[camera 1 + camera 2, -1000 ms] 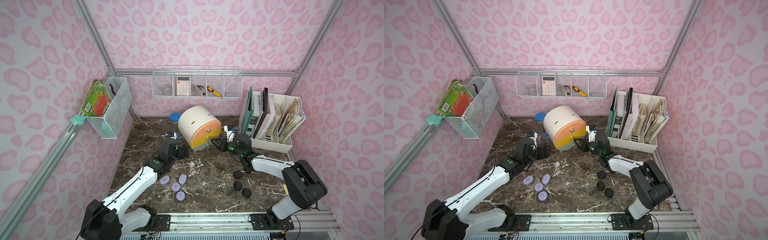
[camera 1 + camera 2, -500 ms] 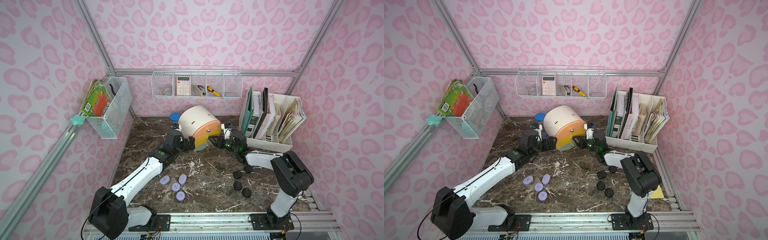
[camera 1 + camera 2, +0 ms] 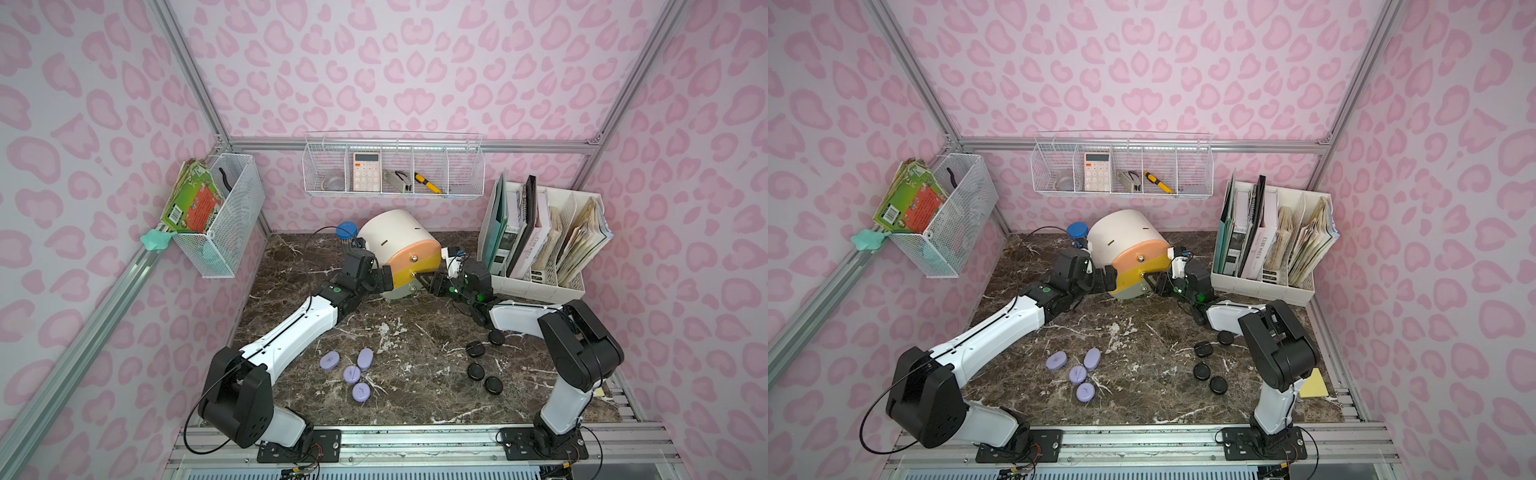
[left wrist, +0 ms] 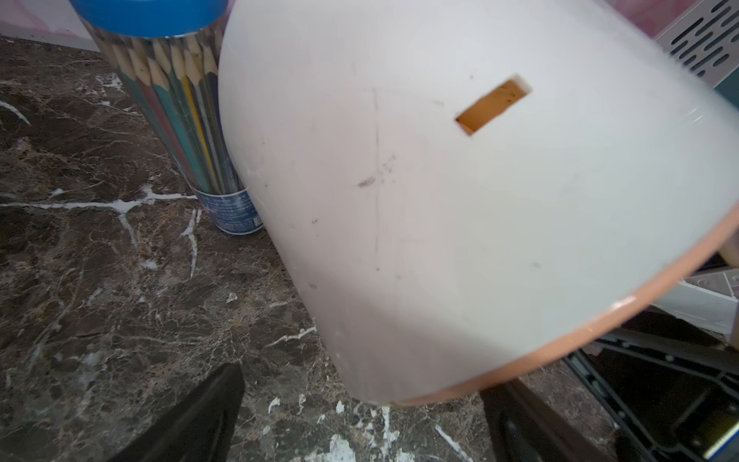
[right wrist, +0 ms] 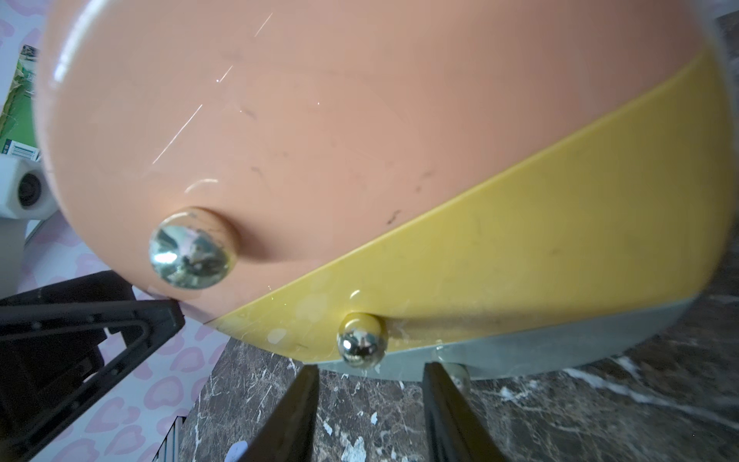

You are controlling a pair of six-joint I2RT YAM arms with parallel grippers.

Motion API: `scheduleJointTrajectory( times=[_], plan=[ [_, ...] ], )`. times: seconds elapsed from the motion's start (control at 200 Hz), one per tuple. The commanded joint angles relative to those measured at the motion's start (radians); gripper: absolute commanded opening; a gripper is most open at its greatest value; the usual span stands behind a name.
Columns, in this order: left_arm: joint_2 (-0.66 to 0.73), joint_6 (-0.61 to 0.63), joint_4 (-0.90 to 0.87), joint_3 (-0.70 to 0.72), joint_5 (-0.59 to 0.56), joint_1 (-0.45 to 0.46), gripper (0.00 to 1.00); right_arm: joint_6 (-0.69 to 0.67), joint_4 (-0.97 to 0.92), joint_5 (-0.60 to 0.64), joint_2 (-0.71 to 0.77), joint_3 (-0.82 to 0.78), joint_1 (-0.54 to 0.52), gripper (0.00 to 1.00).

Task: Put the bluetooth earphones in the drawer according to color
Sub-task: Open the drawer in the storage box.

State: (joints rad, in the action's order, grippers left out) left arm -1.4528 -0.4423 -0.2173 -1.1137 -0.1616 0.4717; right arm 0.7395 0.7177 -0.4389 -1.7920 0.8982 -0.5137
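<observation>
The drawer (image 3: 395,245) is a white barrel cabinet at the back centre, with peach, yellow and grey-green fronts (image 5: 520,260). My left gripper (image 3: 380,278) (image 4: 360,432) is open wide at its left front edge, one finger touching the peach rim. At the right front my right gripper (image 3: 436,286) (image 5: 370,400) is open and holds nothing, just short of the yellow drawer's knob (image 5: 362,340). Several lilac bluetooth earphones (image 3: 351,374) lie front left of centre. Several black ones (image 3: 476,348) lie front right. No white ones show.
A clear pencil tube with a blue lid (image 3: 345,230) stands just left of the cabinet. A white file rack (image 3: 540,282) fills the back right. Wire baskets hang on the left wall (image 3: 220,216) and the back wall (image 3: 395,174). A yellow note (image 3: 1312,384) lies front right.
My left gripper has moved up to the cabinet's left front edge and opened wider. My right gripper has drawn in toward the drawer fronts. The earphones have not moved.
</observation>
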Motion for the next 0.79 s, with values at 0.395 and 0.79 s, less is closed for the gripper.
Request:
scheduleJointTrajectory(
  times=[0.395,0.79],
  plan=[
    [0.005,-0.006,-0.001,0.000,0.032,-0.002,0.97,0.015,-0.038,0.051,-0.062,0.106,-0.049,0.39],
    [-0.014,-0.033,-0.050,-0.032,-0.006,-0.003,0.97,0.018,-0.106,0.122,-0.070,0.139,-0.065,0.29]
  ],
)
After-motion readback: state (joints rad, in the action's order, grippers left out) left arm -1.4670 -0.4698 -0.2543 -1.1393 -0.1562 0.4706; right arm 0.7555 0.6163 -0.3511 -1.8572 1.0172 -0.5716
